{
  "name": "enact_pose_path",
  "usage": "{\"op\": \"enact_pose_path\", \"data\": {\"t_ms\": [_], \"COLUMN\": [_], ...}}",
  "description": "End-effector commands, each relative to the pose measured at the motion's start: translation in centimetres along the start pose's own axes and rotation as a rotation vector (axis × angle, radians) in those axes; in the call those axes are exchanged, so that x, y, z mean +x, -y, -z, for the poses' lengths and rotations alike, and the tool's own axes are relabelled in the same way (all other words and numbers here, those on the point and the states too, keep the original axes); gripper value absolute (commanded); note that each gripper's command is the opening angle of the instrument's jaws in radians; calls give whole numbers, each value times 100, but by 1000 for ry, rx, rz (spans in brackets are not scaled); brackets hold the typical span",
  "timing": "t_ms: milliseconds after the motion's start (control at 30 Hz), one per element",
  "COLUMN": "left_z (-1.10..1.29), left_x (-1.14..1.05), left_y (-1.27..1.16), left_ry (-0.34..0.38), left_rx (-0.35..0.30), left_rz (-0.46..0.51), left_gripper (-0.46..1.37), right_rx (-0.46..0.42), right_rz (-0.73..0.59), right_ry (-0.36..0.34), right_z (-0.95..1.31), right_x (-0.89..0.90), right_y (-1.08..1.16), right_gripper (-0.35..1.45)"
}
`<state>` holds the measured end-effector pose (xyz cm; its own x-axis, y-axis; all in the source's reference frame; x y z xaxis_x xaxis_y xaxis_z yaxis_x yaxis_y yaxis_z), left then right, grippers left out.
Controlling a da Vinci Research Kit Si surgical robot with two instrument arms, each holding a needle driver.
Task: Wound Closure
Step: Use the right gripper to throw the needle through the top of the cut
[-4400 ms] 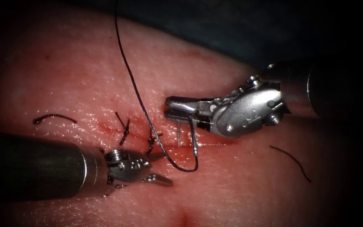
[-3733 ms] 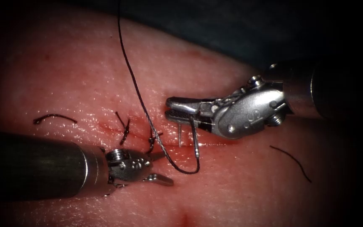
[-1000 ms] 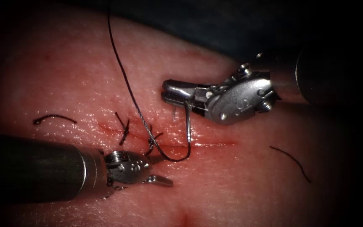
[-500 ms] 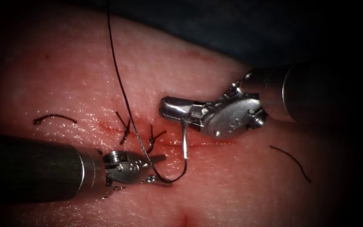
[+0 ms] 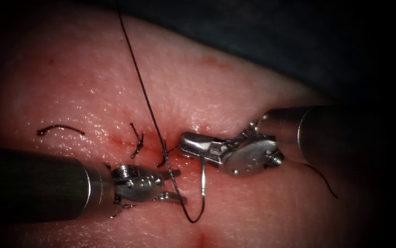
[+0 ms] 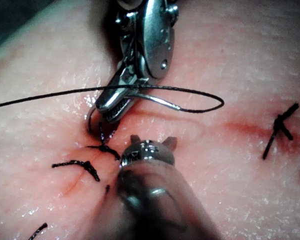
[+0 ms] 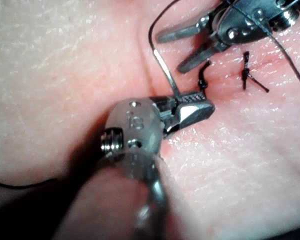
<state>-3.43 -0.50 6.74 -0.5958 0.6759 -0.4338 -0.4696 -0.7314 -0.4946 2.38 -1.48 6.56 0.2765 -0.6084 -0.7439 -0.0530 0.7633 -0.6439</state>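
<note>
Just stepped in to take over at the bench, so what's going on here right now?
The right tool holds the curved needle in shut jaws near its middle, low over the cut in the tissue; whether its tip is in the tissue I cannot tell. The thread trails from the needle past two finished stitches. The left tool waits beside it, jaws open, holding nothing. Cut ends of thread lie on the tissue.

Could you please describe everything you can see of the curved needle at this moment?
The needle is a thin, silvery curved wire of metal. The right tool has its jaws shut on it near the middle of its curve. Its tail end hangs below the cut, where the dark thread joins it and loops back up past the open, empty left tool. Its tip end curves down at the tissue beside the cut; whether it has entered, I cannot tell.
</note>
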Motion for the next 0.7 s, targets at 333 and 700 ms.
{"op": "enact_pose_path", "data": {"t_ms": [333, 700], "left_z": [0, -5], "left_x": [-1, 1], "left_y": [-2, -3], "left_ry": [-5, -10], "left_rx": [-3, -5], "left_rz": [0, 1], "left_gripper": [27, 15], "right_rx": [-4, -8], "right_rz": [-31, -58], "right_ry": [8, 5], "right_z": [-9, -17], "right_x": [-2, 9], "right_y": [1, -11], "right_gripper": [-35, -35]}}
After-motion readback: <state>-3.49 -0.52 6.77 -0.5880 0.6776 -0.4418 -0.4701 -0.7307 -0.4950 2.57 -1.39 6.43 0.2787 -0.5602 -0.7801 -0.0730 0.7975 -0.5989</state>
